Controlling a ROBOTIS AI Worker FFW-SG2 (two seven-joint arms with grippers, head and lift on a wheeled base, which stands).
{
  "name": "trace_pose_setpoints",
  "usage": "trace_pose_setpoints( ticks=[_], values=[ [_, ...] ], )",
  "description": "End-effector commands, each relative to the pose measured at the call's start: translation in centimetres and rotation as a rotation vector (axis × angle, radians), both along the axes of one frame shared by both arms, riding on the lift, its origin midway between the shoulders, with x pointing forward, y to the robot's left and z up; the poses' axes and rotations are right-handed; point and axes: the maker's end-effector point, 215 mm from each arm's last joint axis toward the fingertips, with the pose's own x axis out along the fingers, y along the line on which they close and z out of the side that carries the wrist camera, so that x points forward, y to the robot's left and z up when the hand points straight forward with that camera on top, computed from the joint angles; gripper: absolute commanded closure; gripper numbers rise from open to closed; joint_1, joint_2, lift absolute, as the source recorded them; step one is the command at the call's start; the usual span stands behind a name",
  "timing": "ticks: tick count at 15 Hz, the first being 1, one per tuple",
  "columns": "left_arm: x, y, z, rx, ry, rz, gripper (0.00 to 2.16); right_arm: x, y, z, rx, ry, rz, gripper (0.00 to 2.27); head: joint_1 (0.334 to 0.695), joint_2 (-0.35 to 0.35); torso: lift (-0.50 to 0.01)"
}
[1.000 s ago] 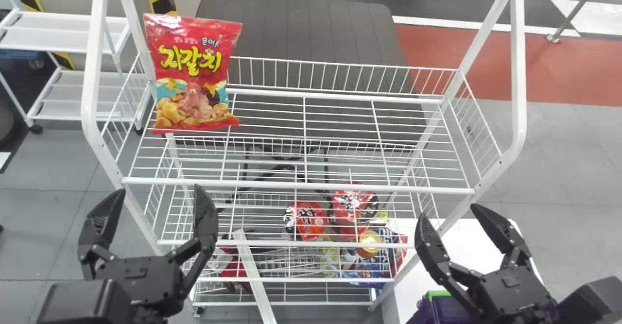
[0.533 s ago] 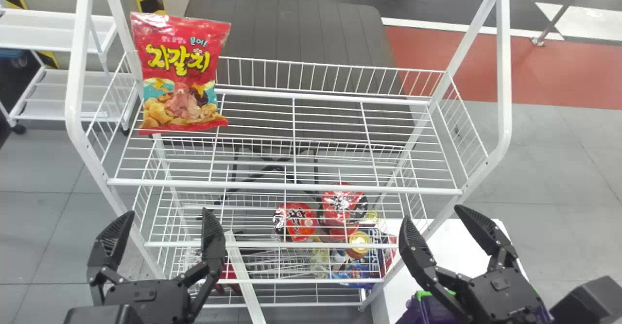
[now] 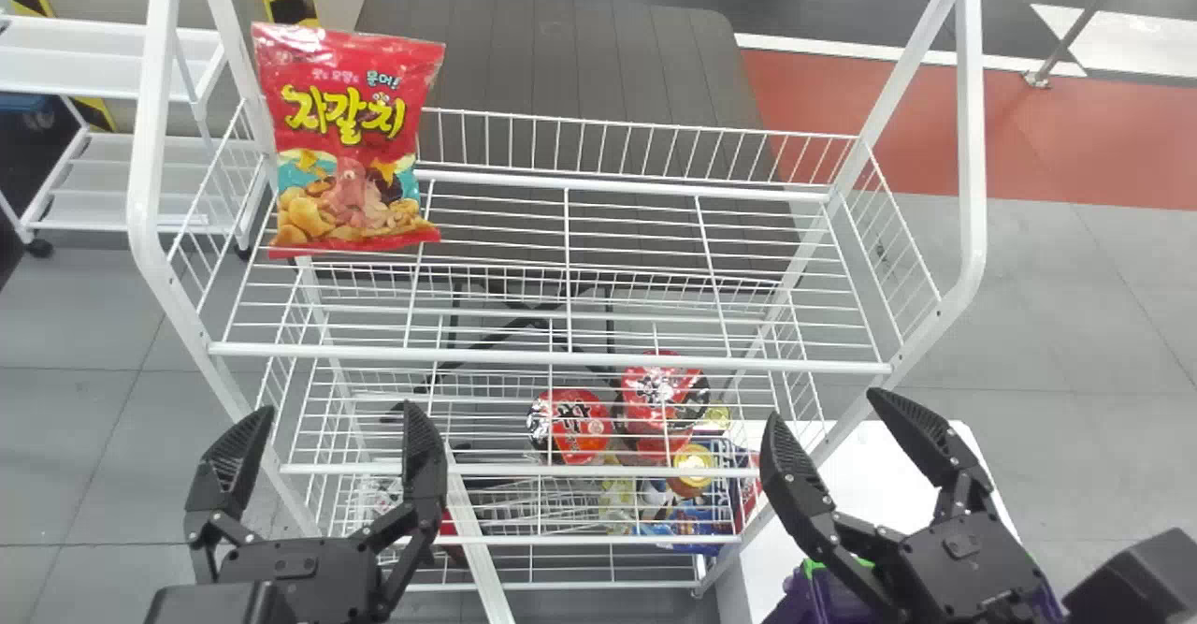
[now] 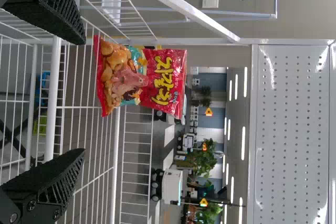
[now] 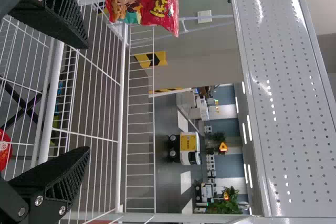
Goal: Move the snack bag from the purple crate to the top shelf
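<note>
Looks done tbh: snack bag (image 3: 351, 142) on top shelf (image 3: 552, 358), left end; jaws wide on left gripper (image 3: 338, 407) and right gripper (image 3: 825, 404). Probably light, crinkly, slippery; if regrabbing, pinch sides gently.

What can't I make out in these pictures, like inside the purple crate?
- Purple crate: its contents; in the head view the bottom edge cuts it off and the right gripper covers part.
- Snack bag: its back, turned away in all three views.
- Low packets: full outlines, head view, behind rack wires.
- Low red thing: what it is, head view, behind white bar and wires.
</note>
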Motion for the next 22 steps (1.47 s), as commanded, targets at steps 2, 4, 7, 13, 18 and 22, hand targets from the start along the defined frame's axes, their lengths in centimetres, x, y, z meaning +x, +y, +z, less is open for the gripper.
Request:
trace_pose_setpoints(
  ticks=[2,4,7,13,18,22],
  values=[
    [0.09,0.04,0.1,0.004,0.005,-0.001,0.08,-0.05,0.09,0.03,0.002,-0.003,0.003,0.14,0.695,-0.135,0.004],
    [0.11,0.15,0.1,0.005,0.004,0.002,0.08,-0.04,0.08,0.23,0.004,-0.011,0.003,0.14,0.695,-0.133,0.004],
    [0.09,0.29,0.09,0.007,0.004,0.007,0.08,0.01,0.06,0.49,0.005,-0.022,0.004,0.14,0.695,-0.13,0.004],
    [0.1,0.4,0.0,0.009,0.007,0.01,0.08,0.07,0.02,0.27,0.009,-0.023,0.008,0.14,0.695,-0.129,0.004],
    [0.14,0.4,-0.11,0.012,0.011,0.009,0.08,0.2,0.0,0.18,0.013,-0.024,0.009,0.14,0.695,-0.129,0.004],
    [0.25,0.28,-0.03,0.017,0.009,0.007,0.09,0.24,0.05,0.13,0.015,-0.024,0.012,0.14,0.695,-0.128,0.004]
  ],
)
